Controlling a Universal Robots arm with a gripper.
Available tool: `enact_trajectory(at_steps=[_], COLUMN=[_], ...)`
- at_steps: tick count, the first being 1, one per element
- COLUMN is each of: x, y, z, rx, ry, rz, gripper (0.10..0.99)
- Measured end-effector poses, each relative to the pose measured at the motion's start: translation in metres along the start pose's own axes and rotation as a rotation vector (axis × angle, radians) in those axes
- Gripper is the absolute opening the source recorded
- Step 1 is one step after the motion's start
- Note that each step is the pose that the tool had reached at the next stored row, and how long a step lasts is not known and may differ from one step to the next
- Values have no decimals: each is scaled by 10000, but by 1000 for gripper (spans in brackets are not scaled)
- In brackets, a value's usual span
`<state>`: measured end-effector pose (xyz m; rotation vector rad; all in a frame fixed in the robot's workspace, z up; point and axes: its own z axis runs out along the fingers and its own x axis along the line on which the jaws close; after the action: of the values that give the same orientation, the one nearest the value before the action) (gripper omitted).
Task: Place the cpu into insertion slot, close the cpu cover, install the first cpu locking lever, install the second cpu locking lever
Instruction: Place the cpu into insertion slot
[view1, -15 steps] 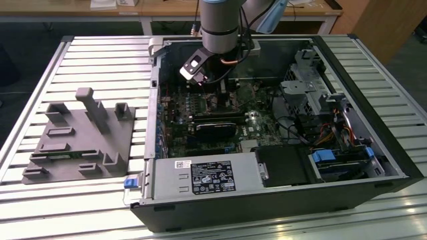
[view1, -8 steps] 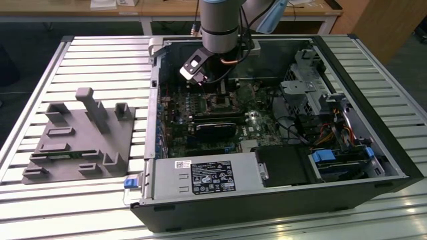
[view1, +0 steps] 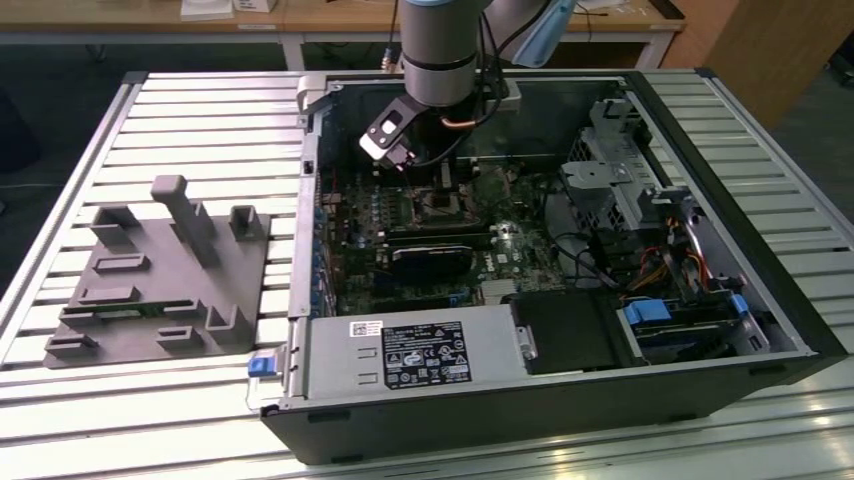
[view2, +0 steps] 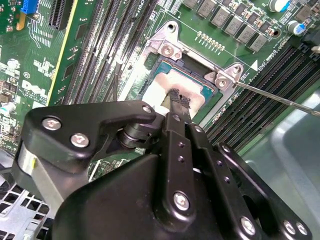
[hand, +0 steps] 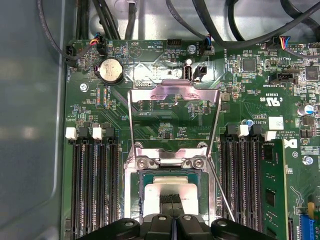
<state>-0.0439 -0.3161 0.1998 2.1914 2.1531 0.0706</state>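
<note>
In the exterior view my gripper (view1: 430, 172) hangs in the upper middle of the frame, inside the open computer case (view1: 534, 410), its tip too dark to read against the green board. In the second wrist view my fingers are pressed together and grip nothing, their tips on or just above the pale cpu (view2: 157, 92), which lies in the insertion slot (view2: 192, 76). I judge a light, square touch best, as actual contact is hard to make out. In the first wrist view the cpu cover (hand: 174, 92) stands raised beyond the slot, and my own black body cuts off the cpu's near edge.
</note>
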Motion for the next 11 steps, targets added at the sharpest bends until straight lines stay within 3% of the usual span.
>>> enact_trajectory(at_steps=[11], x=[2], y=[1], z=[2], rx=[-10], ry=[14], rz=[1], gripper=[106])
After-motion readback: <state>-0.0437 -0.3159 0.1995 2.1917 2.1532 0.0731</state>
